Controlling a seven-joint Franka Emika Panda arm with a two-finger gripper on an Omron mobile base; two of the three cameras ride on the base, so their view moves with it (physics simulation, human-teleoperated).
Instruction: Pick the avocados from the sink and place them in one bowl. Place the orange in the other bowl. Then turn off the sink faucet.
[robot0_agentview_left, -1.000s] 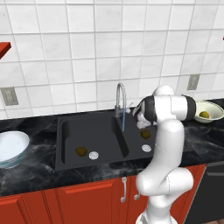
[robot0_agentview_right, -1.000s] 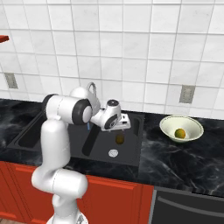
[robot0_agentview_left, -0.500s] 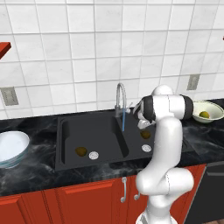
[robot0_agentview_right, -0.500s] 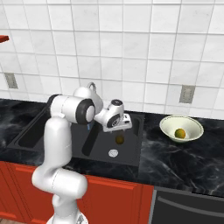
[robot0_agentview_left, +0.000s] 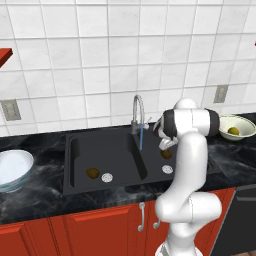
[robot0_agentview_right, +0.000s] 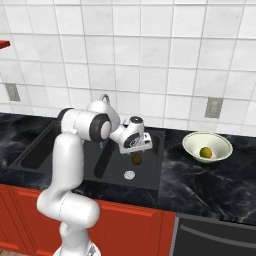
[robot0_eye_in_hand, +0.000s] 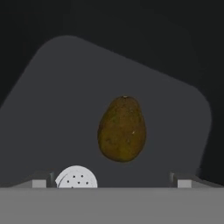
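- Against the views from a second ago: the gripper (robot0_agentview_right: 141, 149) has eased slightly toward the right basin of the sink (robot0_agentview_left: 80, 165); base cameras unchanged, fruit and bowls where they were.
- Gripper hangs above the right basin, directly over one avocado (robot0_eye_in_hand: 122, 128). Finger tips sit wide apart at the bottom corners of the hand view, nothing between them: released, empty.
- That avocado lies on the right basin floor, near the white round drain (robot0_eye_in_hand: 76, 177) but apart from it; in the right base view it shows just below the hand (robot0_agentview_right: 136, 159).
- Second avocado (robot0_agentview_left: 92, 173) lies in the left basin, just beside that basin's drain (robot0_agentview_left: 107, 177).
- Sink faucet (robot0_agentview_left: 137, 115) stands behind the divider; a thin blue stream (robot0_agentview_left: 141, 139) falls from the spout, so water is on.
- Orange (robot0_agentview_right: 205, 152) rests inside the cream bowl with the greenish rim (robot0_agentview_right: 221, 143), on the counter right of the sink.
- Pale blue-white bowl (robot0_agentview_left: 15, 170) sits on the counter left of the sink, holding nothing.
- Surface: black marbled counter (robot0_agentview_right: 210, 182); red cabinets (robot0_agentview_left: 75, 230) below; white tiled wall (robot0_agentview_left: 100, 60) behind, with grey outlets.
- Avocado appearance: dull brown-olive, pear-shaped, narrower end toward the top of the hand view, finely speckled skin.
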